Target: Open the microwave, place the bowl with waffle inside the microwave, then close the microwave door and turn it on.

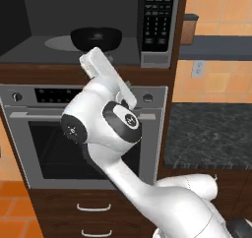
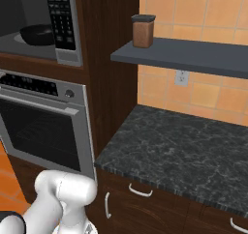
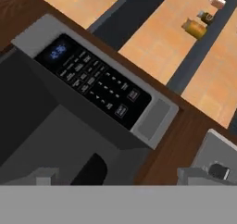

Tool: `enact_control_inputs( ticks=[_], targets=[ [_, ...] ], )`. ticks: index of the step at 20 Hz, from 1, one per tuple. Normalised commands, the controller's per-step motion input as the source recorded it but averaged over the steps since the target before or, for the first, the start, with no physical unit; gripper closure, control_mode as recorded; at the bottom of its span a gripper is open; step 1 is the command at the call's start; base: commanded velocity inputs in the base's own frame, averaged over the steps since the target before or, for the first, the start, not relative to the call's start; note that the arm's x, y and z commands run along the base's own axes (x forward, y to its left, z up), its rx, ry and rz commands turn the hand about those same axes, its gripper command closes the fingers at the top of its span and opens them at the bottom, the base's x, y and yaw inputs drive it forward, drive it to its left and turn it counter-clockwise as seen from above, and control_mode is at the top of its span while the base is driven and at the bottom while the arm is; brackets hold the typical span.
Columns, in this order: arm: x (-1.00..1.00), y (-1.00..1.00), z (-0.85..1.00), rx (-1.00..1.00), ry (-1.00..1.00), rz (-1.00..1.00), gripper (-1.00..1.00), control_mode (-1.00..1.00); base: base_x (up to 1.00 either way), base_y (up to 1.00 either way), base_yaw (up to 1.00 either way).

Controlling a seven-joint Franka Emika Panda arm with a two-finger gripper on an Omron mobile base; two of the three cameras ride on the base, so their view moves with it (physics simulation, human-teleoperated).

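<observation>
sitting on the turntable inside the open microwave point(image 1: 88, 30), toward the front edge of the cavity floor, the bowl point(image 1: 96, 38) is already in place; the waffle cannot be made out inside it from these views. the tool point(image 3: 118, 174) is empty, its two tips spread wide apart at the bottom of the hand view, and it points at the front right corner of the microwave, where the keypad strip point(image 3: 95, 82) runs.

in the left base view the arm's forearm rises just in front of the cavity mouth, below and a little in front of the bowl, above the wall oven point(image 1: 86, 133). my judgement is that placing is done and the door comes next. the microwave door point(image 1: 12, 15) is out of view, swung outward, so it lies to the left of the tool, across the whole cavity mouth from the keypad. its handle is not clear enough to locate. the tool would have to travel left, away from the keypad, to reach it.
</observation>
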Motion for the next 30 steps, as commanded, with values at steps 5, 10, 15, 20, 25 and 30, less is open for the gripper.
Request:
enact_control_inputs(
  ticks=[5,10,15,20,25,30],
  targets=[
    [-0.60,0.57,-0.17,-0.22,-0.30,0.00,-1.00,-1.00,0.00,0.00,0.00],
    [-0.50,0.51,-0.05,-0.08,-0.23,0.00,-1.00,-1.00,0.00,0.00,0.00],
    [-0.41,0.51,-0.02,-0.11,-0.30,0.00,-1.00,-1.00,0.00,0.00,0.00],
    [-0.09,0.50,-0.17,-0.15,-0.23,-0.02,-1.00,-1.00,0.00,0.00,0.00],
    [0.11,0.42,-0.51,-0.15,-0.13,-0.04,-1.00,-1.00,0.00,0.00,0.00],
    [0.01,0.55,-0.14,-0.10,-0.13,-0.06,-1.00,-1.00,0.00,0.00,0.00]
  ],
)
